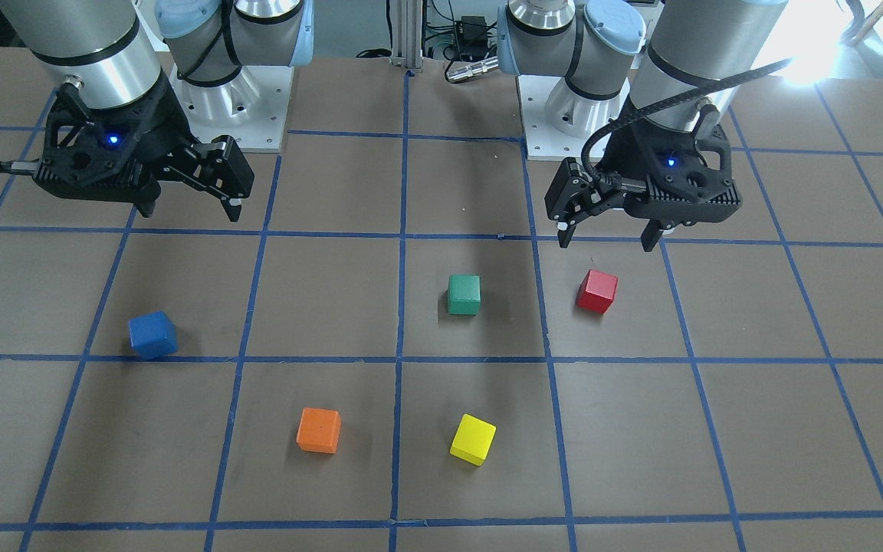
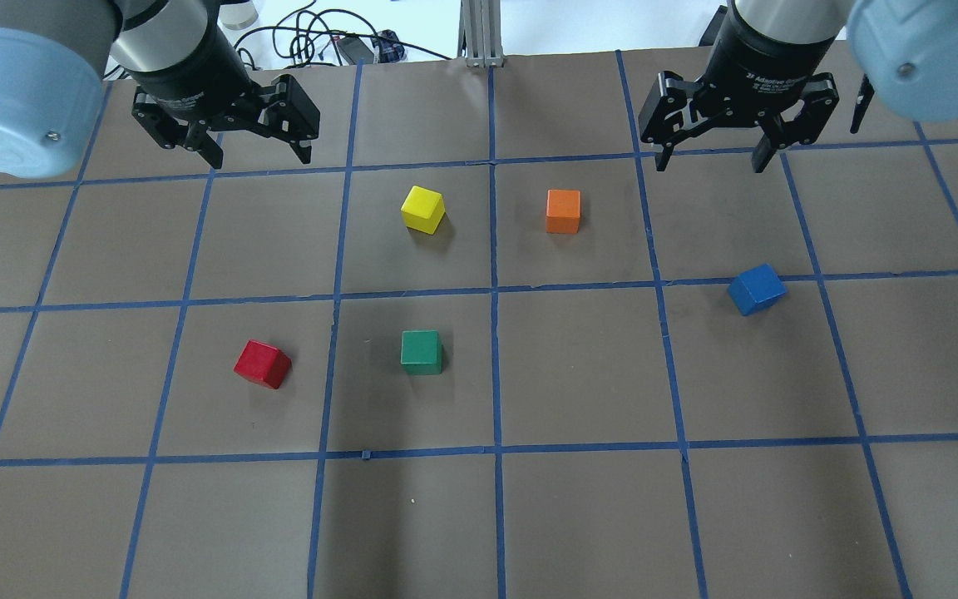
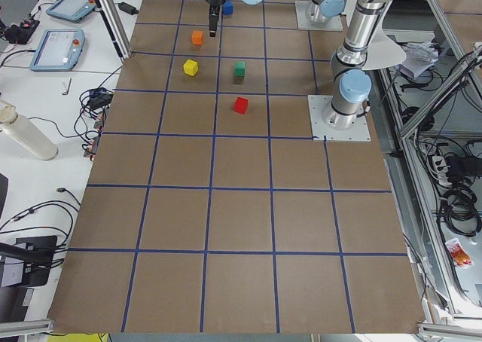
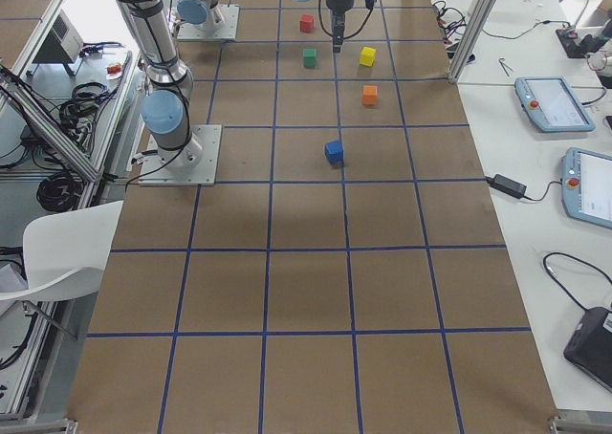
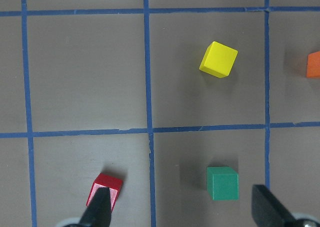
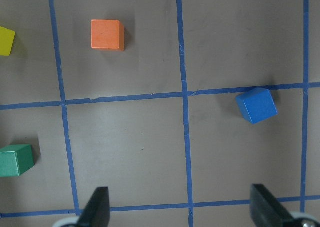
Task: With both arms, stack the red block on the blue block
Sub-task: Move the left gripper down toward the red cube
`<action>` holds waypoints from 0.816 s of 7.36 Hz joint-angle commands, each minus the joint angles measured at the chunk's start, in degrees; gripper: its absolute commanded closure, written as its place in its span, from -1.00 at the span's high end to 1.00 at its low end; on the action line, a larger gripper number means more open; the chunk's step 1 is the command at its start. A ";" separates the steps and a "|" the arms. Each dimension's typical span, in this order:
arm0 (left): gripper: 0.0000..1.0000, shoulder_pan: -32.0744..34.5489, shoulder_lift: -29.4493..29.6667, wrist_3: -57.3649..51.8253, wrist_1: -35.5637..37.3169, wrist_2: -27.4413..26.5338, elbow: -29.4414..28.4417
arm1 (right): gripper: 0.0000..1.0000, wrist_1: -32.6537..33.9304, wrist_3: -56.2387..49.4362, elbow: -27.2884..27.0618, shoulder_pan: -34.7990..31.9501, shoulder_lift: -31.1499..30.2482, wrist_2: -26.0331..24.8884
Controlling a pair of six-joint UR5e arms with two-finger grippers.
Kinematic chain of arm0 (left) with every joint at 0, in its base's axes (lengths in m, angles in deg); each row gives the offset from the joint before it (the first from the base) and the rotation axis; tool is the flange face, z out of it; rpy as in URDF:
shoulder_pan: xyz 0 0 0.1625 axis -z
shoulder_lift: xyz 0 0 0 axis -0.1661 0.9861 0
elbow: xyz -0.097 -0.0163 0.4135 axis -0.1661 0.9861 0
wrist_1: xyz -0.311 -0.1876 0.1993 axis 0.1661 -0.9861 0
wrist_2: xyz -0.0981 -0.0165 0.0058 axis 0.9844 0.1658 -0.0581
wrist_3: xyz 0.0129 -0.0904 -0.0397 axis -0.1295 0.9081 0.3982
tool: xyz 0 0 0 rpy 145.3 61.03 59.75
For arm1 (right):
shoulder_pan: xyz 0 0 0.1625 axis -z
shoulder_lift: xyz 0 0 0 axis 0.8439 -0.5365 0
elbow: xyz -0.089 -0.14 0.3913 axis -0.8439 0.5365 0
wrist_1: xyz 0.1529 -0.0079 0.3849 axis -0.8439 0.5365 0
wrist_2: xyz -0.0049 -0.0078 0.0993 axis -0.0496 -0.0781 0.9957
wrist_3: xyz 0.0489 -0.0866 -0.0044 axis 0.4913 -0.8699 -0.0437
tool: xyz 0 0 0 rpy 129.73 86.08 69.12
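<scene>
Both sets of fingers are spread wide with nothing in them. The left gripper (image 1: 605,241) hangs above the table (image 1: 334,307). On its wrist cam the red block (image 5: 106,187) sits right at one fingertip (image 5: 100,212), partly hidden behind it and not in the gap. The green block (image 5: 222,183) is closer to the other finger. For the right gripper (image 2: 710,164), the blue block (image 6: 256,105) lies out ahead of the fingers, off toward one of them, its edge on a tape line (image 6: 210,92).
</scene>
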 commanded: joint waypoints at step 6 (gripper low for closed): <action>1.00 -8.13 0.80 -17.27 -0.57 -0.08 8.79 | 1.00 -0.06 0.11 -0.24 0.08 0.13 -0.23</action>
